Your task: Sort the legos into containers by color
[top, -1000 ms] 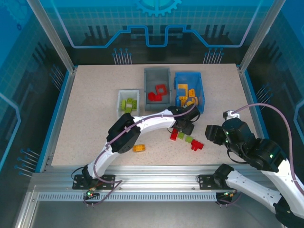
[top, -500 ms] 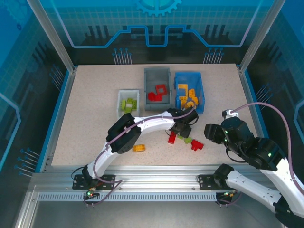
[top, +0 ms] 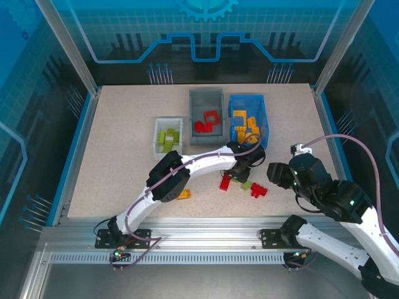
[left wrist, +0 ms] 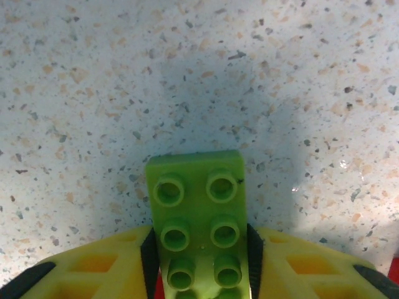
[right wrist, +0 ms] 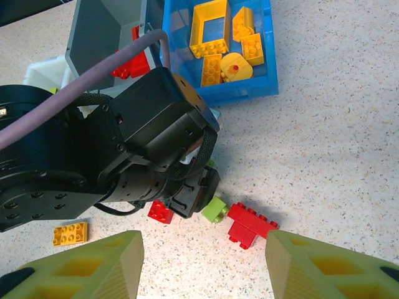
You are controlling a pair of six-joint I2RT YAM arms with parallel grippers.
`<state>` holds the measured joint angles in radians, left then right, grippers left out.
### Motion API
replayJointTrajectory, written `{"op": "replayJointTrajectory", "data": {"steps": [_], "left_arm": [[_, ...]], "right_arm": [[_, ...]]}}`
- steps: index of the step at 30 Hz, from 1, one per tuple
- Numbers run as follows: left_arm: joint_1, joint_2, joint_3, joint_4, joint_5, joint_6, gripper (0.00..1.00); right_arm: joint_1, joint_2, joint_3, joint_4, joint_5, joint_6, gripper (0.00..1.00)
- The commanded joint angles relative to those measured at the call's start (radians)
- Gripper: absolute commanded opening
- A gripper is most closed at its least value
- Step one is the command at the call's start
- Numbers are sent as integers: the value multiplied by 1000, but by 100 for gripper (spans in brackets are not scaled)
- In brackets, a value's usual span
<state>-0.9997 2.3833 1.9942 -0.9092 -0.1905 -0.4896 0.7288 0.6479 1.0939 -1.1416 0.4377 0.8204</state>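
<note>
green lego [left wrist: 196, 230]: glossy plastic | table [left wrist: 187, 62]: matt, speckled stone-look | blue bin [right wrist: 237, 93]: glossy plastic

Robotics lab, enclosed test cell. Speckled table [top: 118, 143], blue trim [top: 73, 149] down its sides. Aluminium posts [top: 68, 47] rise from table's far corners. Translucent blue panels [top: 206, 37] with printed gear and circuit graphics wall in table's back and sides. Slotted aluminium rail [top: 206, 242] along table's near edge. Two white arms [top: 199, 163] bolted at that edge, cables [top: 349, 138] looped along them. On table, toy props: plastic bins [top: 206, 94] toward far side, loose legos [top: 259, 190] nearer rail.
</note>
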Motion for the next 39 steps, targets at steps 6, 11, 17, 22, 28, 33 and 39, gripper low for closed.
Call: {"op": "replayJointTrajectory", "data": {"steps": [6, 11, 17, 22, 28, 33, 39], "left_arm": [[-2, 84, 74, -81, -53, -4, 33], [2, 50, 107, -62, -72, 0, 31], [26, -106, 113, -59, -88, -20, 31], [84, -318, -13, -34, -101, -39, 31], [223, -595, -281, 36, -51, -60, 31], [300, -717, -390, 65, 15, -61, 31], [328, -723, -392, 49, 16, -66, 31]], "right_arm": [[12, -10, -26, 14, -5, 23, 56], [12, -14, -34, 23, -6, 3, 56], [10, -54, -18, 68, -13, -65, 56], [11, -58, -6, 106, -14, -118, 56], [9, -23, -39, 195, -88, -164, 56], [7, -4, -52, 234, -112, -177, 56], [7, 35, -73, 280, -176, -189, 56]]}}
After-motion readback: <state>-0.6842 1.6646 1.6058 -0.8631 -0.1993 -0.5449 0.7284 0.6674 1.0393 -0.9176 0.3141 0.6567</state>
